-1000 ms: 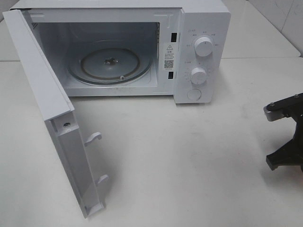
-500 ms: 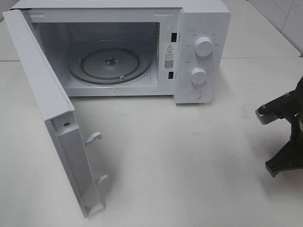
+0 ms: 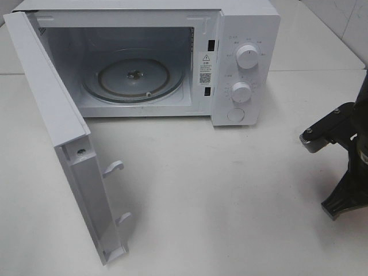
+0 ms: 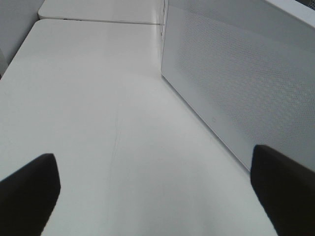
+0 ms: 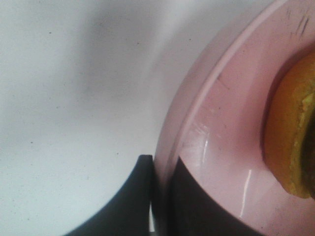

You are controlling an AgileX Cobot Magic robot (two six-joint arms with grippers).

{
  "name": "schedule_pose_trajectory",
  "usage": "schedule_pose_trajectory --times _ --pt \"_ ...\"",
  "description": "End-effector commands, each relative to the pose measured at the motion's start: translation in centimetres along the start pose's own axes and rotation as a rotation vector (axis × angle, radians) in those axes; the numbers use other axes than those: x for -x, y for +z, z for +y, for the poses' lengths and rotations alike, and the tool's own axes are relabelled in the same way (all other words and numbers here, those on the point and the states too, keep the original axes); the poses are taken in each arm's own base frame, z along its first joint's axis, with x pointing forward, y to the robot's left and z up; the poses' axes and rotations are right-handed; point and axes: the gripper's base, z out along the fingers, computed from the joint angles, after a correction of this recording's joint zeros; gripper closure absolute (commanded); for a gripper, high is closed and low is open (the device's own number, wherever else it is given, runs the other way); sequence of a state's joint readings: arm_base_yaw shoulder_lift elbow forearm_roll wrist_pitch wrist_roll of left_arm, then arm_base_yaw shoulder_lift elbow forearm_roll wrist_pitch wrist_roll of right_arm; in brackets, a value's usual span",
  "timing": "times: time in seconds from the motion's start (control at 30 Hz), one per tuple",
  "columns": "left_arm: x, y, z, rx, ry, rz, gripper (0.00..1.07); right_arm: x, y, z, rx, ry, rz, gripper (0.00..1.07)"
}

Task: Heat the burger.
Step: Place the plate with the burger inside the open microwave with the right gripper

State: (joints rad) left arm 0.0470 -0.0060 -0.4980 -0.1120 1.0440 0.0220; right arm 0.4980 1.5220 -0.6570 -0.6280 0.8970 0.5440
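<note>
Right wrist view alone shows my right gripper [image 5: 160, 169] pinching the pink plate [image 5: 221, 113] carrying the burger [image 5: 290, 132]; my left gripper [image 4: 155, 189] stands spread.

Perhaps lab: microwave [image 3: 253, 29], bare table [image 3: 218, 190]

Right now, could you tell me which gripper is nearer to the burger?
Right. The right gripper clamps the rim of the pink plate carrying the burger; the left gripper hangs open beside the microwave, no burger in its view.

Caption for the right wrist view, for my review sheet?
Right pincer shut on the rim of the pink plate, with the burger on it.
</note>
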Motion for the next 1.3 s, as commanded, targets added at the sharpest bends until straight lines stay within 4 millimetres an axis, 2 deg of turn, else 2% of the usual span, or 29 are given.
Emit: schedule_pose_trajectory --times 0.03,0.33,0.53,0.77,1.3 --pt "-0.2 -0.3 0.0 -0.007 0.001 -0.033 0.03 -0.5 -0.8 -0.2 -0.083 -0.057 -0.003 1.07" --pt "-0.2 -0.3 0.0 -0.007 0.001 -0.033 0.03 -1.6 -3.5 1.2 -0.128 -0.157 -0.065 1.07" --pt "-0.2 -0.3 0.0 -0.007 0.001 -0.033 0.03 -2.1 -4.4 2.1 -0.147 -0.206 -0.086 1.07" --pt "-0.2 -0.3 0.0 -0.007 0.001 -0.033 0.03 -2.9 -5.7 4.5 -0.14 -0.297 -0.141 1.07" --pt "-0.2 -0.3 0.0 -0.007 0.001 -0.033 0.03 -4.9 -8.0 8.6 -0.144 -0.482 -0.289 1.07"
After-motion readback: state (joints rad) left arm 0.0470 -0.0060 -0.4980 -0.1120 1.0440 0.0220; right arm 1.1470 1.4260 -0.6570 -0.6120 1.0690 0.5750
